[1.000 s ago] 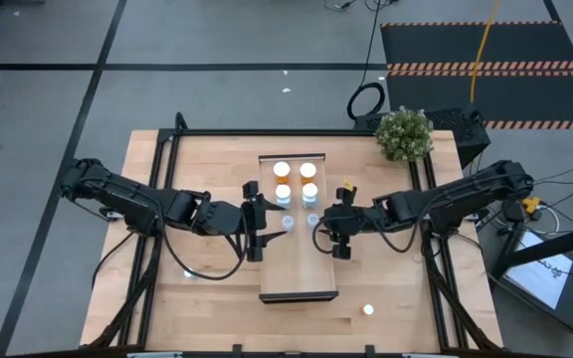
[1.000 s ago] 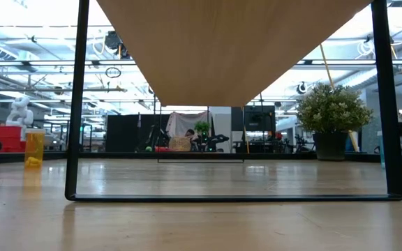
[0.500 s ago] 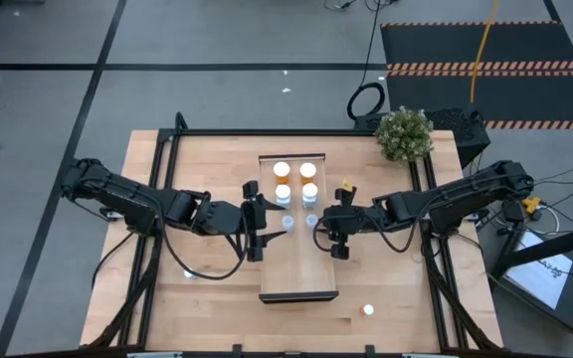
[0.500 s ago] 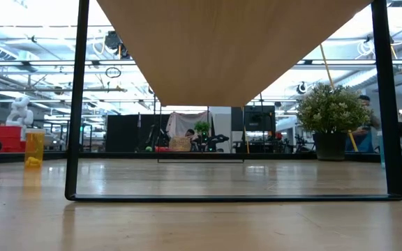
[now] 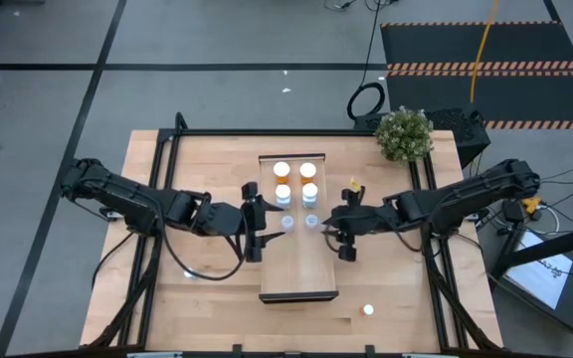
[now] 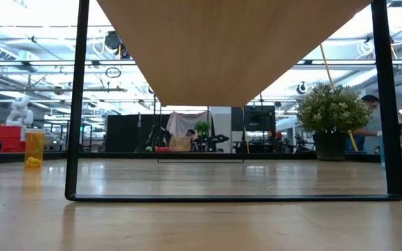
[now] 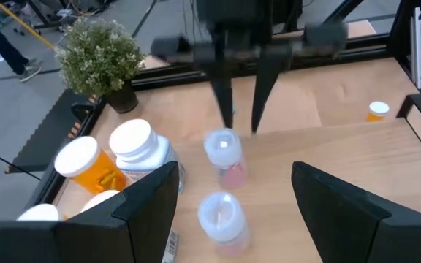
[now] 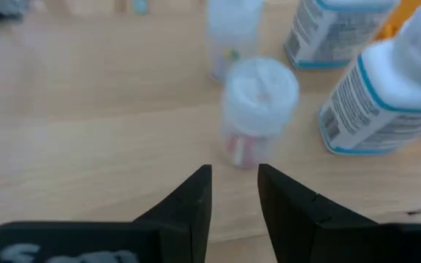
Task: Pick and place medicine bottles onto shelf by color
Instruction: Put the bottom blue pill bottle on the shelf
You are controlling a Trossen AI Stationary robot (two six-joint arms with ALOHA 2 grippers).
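Observation:
The light-wood shelf [image 5: 298,268] stands raised at the table's middle. On its far half stand two orange medicine bottles [image 5: 282,170], two white ones [image 5: 283,192] and two small clear ones [image 5: 287,222]. My left gripper [image 7: 232,172] hangs part open at the shelf's left edge, pointing at the clear bottles [image 7: 223,146] and short of them. My right gripper [image 8: 234,172] hangs opposite at the shelf's right edge. Its fingers stand a narrow gap apart with nothing between them, just short of a clear bottle [image 8: 258,95].
A potted plant [image 5: 404,134] stands at the table's far right corner. One loose bottle [image 5: 368,309] sits on the table near the front right and another [image 5: 189,273] near the front left. The shelf's near half is bare wood. A person [image 6: 368,122] shows behind the plant.
My right gripper has drawn back a little toward the table's right edge, away from the clear bottle, which stays upright on the shelf. A person has walked into the low view behind the plant.

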